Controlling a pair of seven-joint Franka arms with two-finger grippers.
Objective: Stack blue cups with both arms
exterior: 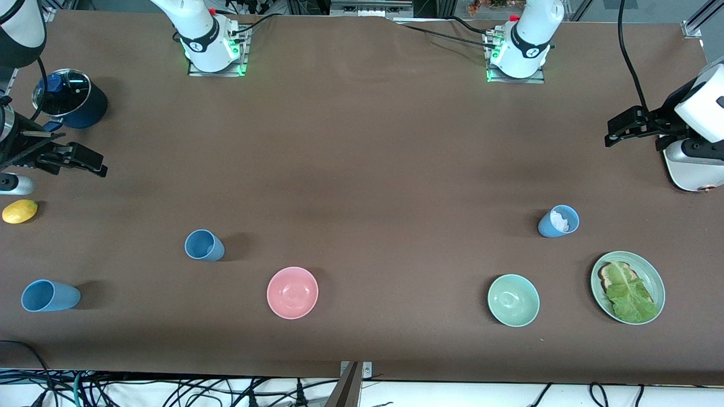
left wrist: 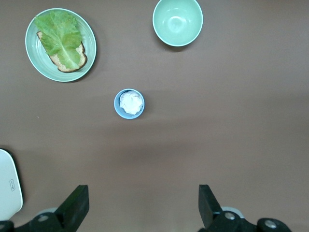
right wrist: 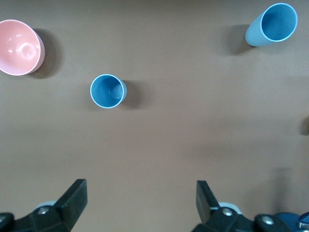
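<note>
Three blue cups stand on the brown table. One cup is beside the pink bowl, toward the right arm's end. A second cup is nearer the front camera, close to that end's edge. A third cup, with something white inside, stands toward the left arm's end. My right gripper is open and empty, up over bare table near the pot. My left gripper is open and empty, up over bare table at the left arm's end.
A pink bowl and a green bowl sit near the front edge. A green plate holds bread and lettuce. A navy pot with a glass lid and a lemon are at the right arm's end.
</note>
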